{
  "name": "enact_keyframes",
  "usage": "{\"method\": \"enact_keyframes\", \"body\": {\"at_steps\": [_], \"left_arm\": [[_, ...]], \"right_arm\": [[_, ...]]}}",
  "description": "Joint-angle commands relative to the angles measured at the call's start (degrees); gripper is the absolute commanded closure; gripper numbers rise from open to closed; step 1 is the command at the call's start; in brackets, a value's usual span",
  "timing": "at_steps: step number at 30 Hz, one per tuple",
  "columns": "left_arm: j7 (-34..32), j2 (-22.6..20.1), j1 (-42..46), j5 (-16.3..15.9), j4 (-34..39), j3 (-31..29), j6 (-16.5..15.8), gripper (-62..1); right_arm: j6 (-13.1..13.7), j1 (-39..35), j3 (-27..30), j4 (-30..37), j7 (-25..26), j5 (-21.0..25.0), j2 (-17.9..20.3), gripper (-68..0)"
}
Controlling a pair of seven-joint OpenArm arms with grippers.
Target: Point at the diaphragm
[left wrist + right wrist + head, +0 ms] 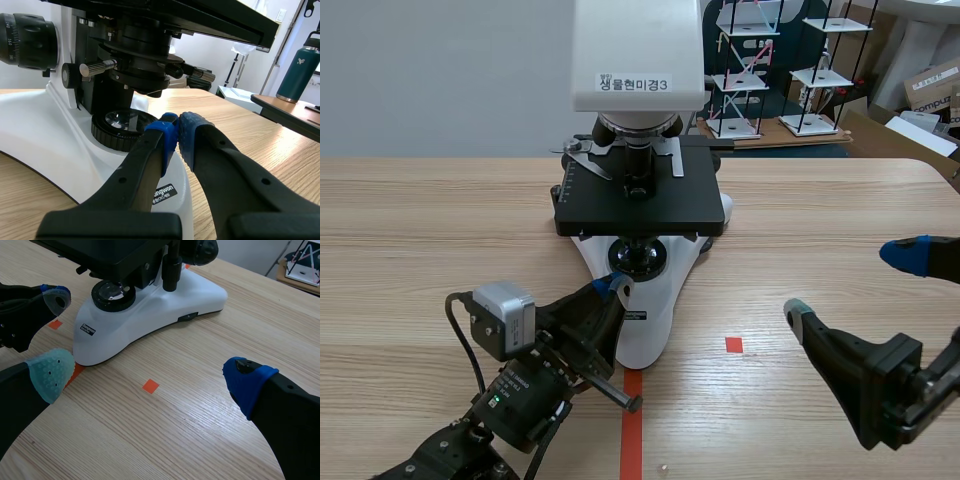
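Observation:
A white microscope (645, 320) with a black stage (640, 205) stands mid-table. Under the stage sits the black condenser with its diaphragm ring (136, 70), above the round lamp lens (119, 121) in the base. My left gripper (611, 287) is shut with nothing in it. Its blue pads (167, 131) are pressed together just in front of the lamp lens and below the diaphragm, not touching either. My right gripper (850, 283) is open at the right, well clear of the microscope. In the right wrist view my right gripper (147, 379) hangs over bare table beside the microscope base (150, 305).
An orange-red tape square (734, 344) and a tape line (632, 420) mark the table near the base. Wire racks (750, 70) and boxes stand behind the far table edge. A teal bottle (299, 67) stands on another table.

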Motion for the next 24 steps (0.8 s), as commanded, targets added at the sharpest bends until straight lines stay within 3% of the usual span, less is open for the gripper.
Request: {"method": "enact_keyframes", "body": {"at_steps": [1,24], "left_arm": [[-1.0,0.1,-0.8,-0.4,0.9,-0.1,0.0,-4.6],[-1.3,0.1,-0.7,-0.8,0.9,-0.1,0.9,-4.6]], "right_arm": [[-0.3,0.0,0.1,0.5,0.9,0.4,0.0,-67.9],[-0.3,0.0,0.1,0.5,0.9,0.4,0.0,-67.9]]}}
